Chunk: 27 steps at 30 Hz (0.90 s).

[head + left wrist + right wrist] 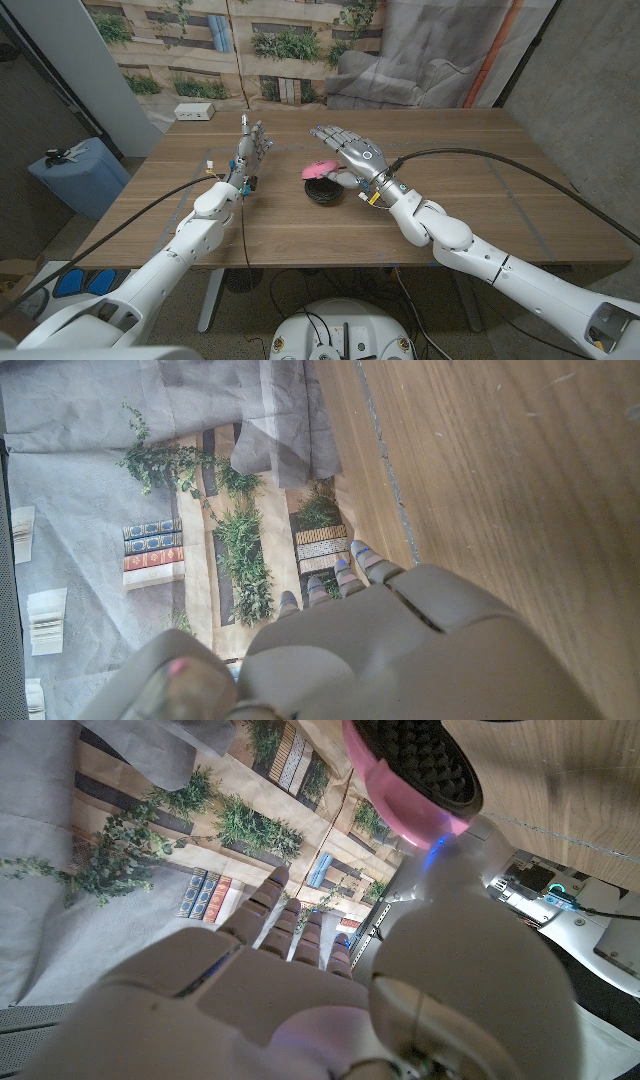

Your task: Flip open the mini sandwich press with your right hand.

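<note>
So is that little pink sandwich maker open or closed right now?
Open. The pink lid is tilted up off the black base, and the right wrist view shows its ridged inner plate exposed.

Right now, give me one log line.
sandwich press: lid raised | right hand: at lid, grip unclear | left hand: open, idle

Wooden table (480, 200). White power strip (194, 112) at its far left edge. Blue bin (78, 175) on the floor left of the table, scissors (62, 154) on top. Plant-and-wall printed backdrop (200, 50) behind, grey cloth (440, 50) beside it.
</note>
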Tool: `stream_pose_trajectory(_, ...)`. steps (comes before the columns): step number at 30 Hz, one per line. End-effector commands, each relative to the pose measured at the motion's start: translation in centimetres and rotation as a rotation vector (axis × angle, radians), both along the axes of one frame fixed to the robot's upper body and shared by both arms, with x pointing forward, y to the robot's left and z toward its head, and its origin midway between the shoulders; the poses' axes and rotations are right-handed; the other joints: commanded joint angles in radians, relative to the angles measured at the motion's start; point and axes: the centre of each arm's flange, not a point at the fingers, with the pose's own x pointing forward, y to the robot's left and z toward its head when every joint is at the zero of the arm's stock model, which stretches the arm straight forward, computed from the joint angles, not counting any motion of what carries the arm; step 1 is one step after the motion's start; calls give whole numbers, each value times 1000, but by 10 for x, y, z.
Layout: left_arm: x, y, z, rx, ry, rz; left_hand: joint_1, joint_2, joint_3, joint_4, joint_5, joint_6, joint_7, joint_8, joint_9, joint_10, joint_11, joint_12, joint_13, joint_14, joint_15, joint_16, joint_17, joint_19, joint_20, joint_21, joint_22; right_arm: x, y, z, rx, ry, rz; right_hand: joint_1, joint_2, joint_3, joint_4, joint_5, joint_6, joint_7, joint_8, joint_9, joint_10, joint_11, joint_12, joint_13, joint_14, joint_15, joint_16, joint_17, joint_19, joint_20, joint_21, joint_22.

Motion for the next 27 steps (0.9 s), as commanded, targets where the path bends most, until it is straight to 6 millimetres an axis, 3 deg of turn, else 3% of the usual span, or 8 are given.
stream_pose_trajectory(1,0,0,0,0,0,0,0,52,-8,1,4,-34,-8,5,5,-5,0,7,2,-8,-37,3,3,3,-3,6,3,10,2,10,3,-18,-6,-2,2,2,1,1,4,-3,0,3,7,-2,1,3,8,6,1,5,3,7,-2,2)
stream_pose_trajectory(27,0,0,0,0,0,0,0,52,-8,1,4,-35,-8,5,5,-8,2,6,2,-10,-35,2,3,0,-3,5,3,21,0,27,24,-22,2,-5,6,2,1,1,37,-14,9,3,33,-6,9,3,17,6,2,5,12,10,0,2)
